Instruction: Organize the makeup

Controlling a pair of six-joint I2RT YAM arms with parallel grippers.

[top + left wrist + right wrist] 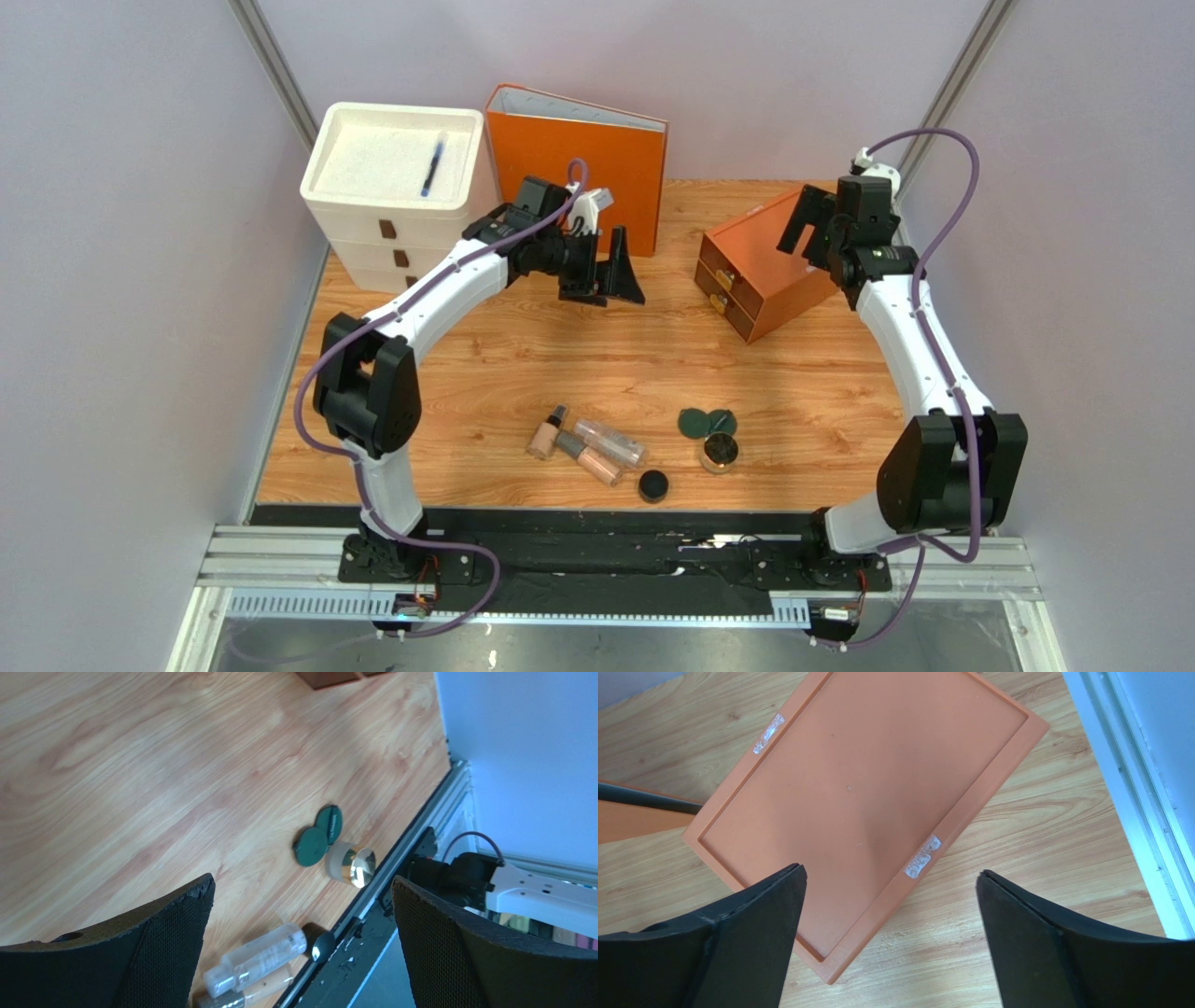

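Observation:
The makeup lies in a loose group near the table's front edge. There are two beige foundation bottles (pixel 544 436) (pixel 591 459), a clear tube (pixel 613 443), a dark green twin-disc compact (pixel 707 422), a gold-rimmed jar (pixel 720 451) and a black round pot (pixel 652 486). The left wrist view shows the compact (pixel 319 836), jar (pixel 353 865), clear tube (pixel 257 955), one beige bottle (pixel 263 987) and black pot (pixel 323 945). My left gripper (pixel 606 273) (pixel 302 880) is open and empty, high over the table's far middle. My right gripper (pixel 825 231) (pixel 889 876) is open and empty above the orange drawer box (pixel 864 791).
A white drawer unit (pixel 397 210) stands at the back left with a blue pen (pixel 432 168) on top. An orange binder (pixel 578 140) stands upright at the back middle. The orange drawer box (pixel 765 280) sits at the back right. Grey walls close in both sides.

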